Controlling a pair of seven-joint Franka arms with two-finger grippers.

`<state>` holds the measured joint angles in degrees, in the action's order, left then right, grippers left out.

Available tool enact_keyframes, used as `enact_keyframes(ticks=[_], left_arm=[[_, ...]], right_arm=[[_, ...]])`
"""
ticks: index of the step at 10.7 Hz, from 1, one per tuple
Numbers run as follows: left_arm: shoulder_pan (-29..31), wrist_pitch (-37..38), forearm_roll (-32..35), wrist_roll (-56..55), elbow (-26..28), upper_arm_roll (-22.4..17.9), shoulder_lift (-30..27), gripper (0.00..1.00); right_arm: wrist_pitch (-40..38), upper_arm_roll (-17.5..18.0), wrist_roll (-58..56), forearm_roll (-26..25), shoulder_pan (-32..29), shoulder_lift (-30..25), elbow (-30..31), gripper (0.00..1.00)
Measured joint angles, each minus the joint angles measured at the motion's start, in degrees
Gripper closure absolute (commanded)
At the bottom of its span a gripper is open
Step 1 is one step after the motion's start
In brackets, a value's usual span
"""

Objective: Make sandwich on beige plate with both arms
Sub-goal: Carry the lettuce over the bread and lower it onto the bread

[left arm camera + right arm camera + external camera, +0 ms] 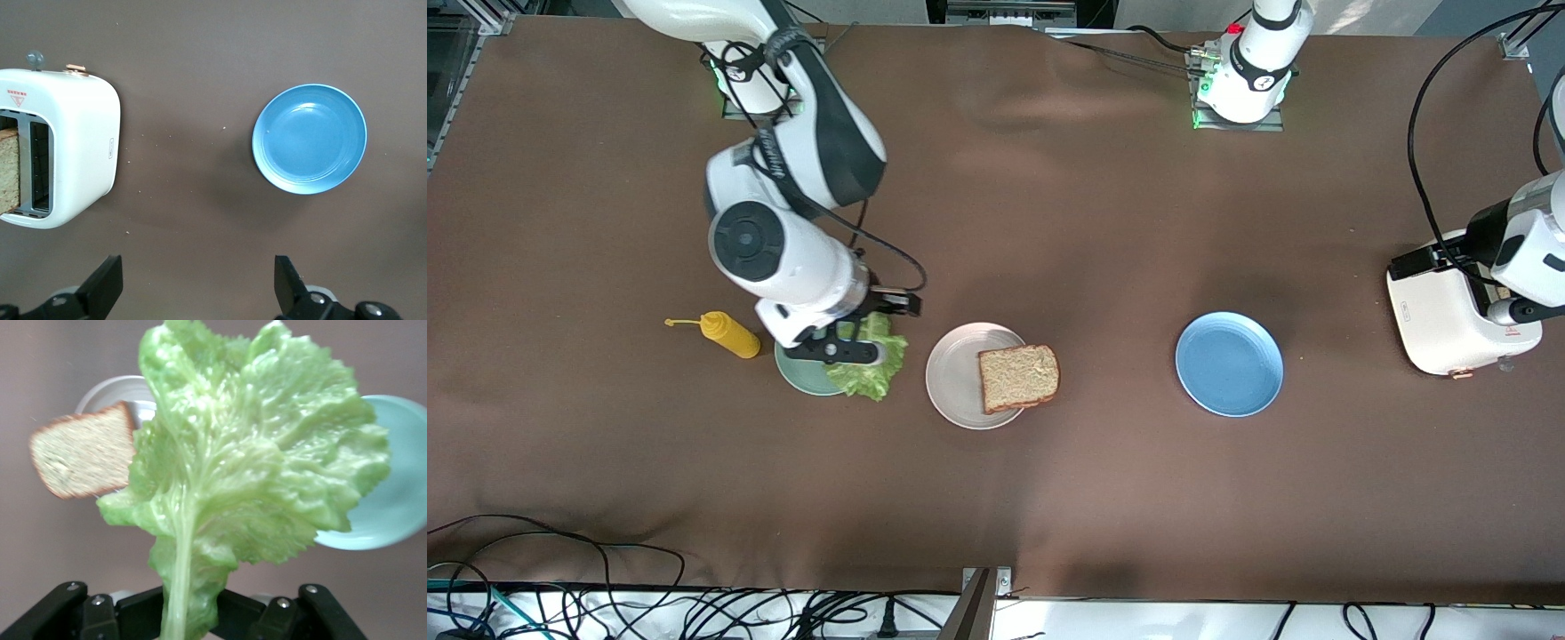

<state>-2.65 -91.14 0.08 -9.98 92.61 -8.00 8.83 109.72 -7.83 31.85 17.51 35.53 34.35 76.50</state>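
One slice of brown speckled bread lies on the beige plate, overhanging its edge toward the left arm's end. My right gripper hangs over the mint-green plate, shut on the stem of a ruffled green lettuce leaf. In the right wrist view the lettuce dangles from the gripper and hides part of the bread and the beige plate. My left gripper stands open and empty beside the white toaster, where another bread slice sits in a slot.
A blue plate lies between the beige plate and the toaster. A yellow squeeze bottle lies on its side beside the mint-green plate, toward the right arm's end. Cables run along the table edge nearest the front camera.
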Motion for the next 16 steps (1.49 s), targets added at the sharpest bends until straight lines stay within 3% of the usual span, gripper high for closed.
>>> enact_keyframes(ticks=[5, 9, 10, 11, 16], left_arm=[[0.2, 0.1, 0.0, 0.0, 0.0, 0.0, -0.1, 0.00], [0.6, 0.1, 0.1, 0.0, 0.1, 0.0, 0.0, 0.00], [0.9, 0.2, 0.1, 0.0, 0.1, 0.0, 0.0, 0.00], [1.2, 0.2, 0.1, 0.0, 0.1, 0.0, 0.0, 0.00], [1.3, 1.0, 0.1, 0.0, 0.1, 0.0, 0.0, 0.00]], right_arm=[[27.9, 0.5, 19.3, 7.1, 6.8, 11.4, 0.1, 1.00], [36.3, 3.4, 32.4, 11.4, 7.2, 15.9, 0.0, 1.00], [37.3, 3.8, 34.7, 11.5, 7.2, 16.9, 0.0, 0.40], [37.9, 4.2, 36.6, 11.5, 7.3, 17.3, 0.0, 0.00], [40.7, 4.9, 41.9, 11.5, 7.5, 17.0, -1.4, 0.00]])
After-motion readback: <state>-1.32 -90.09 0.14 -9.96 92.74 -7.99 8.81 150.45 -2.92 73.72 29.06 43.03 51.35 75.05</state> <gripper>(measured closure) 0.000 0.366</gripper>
